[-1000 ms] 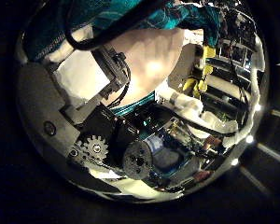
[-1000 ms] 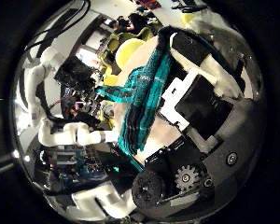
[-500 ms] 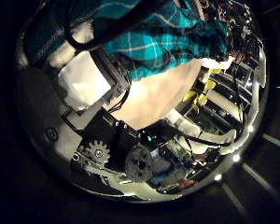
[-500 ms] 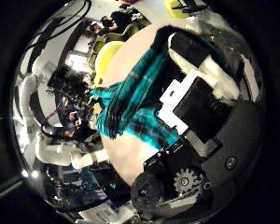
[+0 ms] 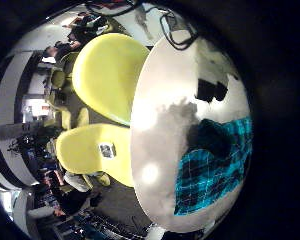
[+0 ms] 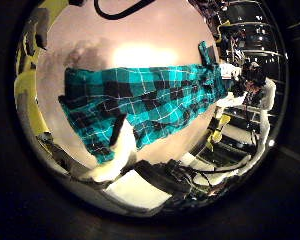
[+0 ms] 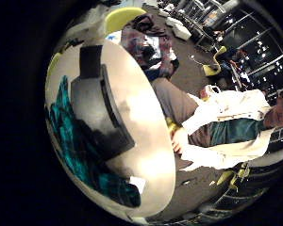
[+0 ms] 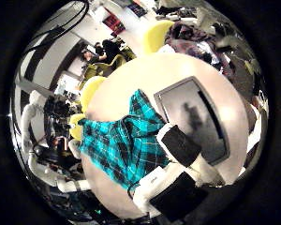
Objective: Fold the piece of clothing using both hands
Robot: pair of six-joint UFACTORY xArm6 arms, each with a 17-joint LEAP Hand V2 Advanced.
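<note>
Plaid cloth [image 8: 126, 141] lies flat, seemingly below right robot hand [image 8: 183, 169].

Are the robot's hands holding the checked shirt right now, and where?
Seemingly nothing. The checked clothing lies flat on the table; neither the left hand nor the right hand grips it.

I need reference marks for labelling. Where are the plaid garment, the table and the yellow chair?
plaid garment [image 6: 140, 95]: left thumb side palm view, middle of the spread cloth.
table [image 5: 175, 85]: left little finger side palm view, bare top.
yellow chair [image 5: 108, 60]: left little finger side palm view, its back.
</note>
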